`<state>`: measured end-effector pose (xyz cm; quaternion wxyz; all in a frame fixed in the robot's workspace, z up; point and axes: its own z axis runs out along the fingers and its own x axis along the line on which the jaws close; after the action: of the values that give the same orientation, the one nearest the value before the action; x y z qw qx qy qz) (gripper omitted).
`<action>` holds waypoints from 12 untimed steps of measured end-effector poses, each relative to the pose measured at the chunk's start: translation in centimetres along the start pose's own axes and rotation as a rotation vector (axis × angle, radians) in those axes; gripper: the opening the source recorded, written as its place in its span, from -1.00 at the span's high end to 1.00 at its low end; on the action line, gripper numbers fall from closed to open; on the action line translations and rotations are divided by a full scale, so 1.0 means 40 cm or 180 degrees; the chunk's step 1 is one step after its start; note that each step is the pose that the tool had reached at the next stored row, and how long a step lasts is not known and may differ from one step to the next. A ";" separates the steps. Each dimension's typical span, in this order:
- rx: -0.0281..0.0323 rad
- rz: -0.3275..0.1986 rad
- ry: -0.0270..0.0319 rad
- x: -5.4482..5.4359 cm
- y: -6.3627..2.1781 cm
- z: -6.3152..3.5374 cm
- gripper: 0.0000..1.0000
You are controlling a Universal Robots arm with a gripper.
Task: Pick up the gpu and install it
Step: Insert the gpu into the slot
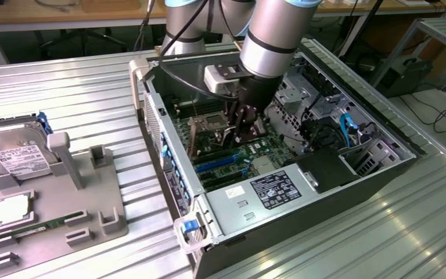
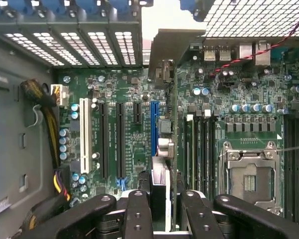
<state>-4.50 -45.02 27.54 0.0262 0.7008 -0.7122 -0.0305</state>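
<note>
I hold the gpu (image 2: 165, 149) edge-on inside the open computer case (image 1: 378, 116). My gripper (image 2: 166, 199) is shut on the card, one dark finger (image 2: 139, 214) on each side. The card's silver bracket (image 2: 174, 45) points at the slotted rear wall of the case. The card's lower edge runs just beside the blue expansion slot (image 2: 153, 127) on the green motherboard (image 2: 129, 144); whether it is seated I cannot tell. In the exterior view my gripper (image 1: 243, 131) reaches down into the middle of the case with the dark gpu (image 1: 227, 138) under it.
A power supply (image 1: 266, 189) fills the case's near end. The CPU socket (image 2: 249, 174) and memory slots lie beside the card. Yellow and black cables (image 2: 45, 104) hang by the case wall. A grey fixture (image 1: 91, 192) on the exterior view's left holds a hard drive (image 1: 21, 154) and a green memory stick (image 1: 49, 225).
</note>
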 end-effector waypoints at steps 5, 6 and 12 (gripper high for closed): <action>0.0037 -0.0001 -0.0001 0.000 0.005 0.013 0.45; 0.0041 -0.0001 0.0000 0.000 0.008 0.014 0.45; 0.0092 -0.0002 -0.0002 0.000 0.016 0.019 0.45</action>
<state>-5.21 -45.02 26.84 0.0159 0.7014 -0.7123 -0.0204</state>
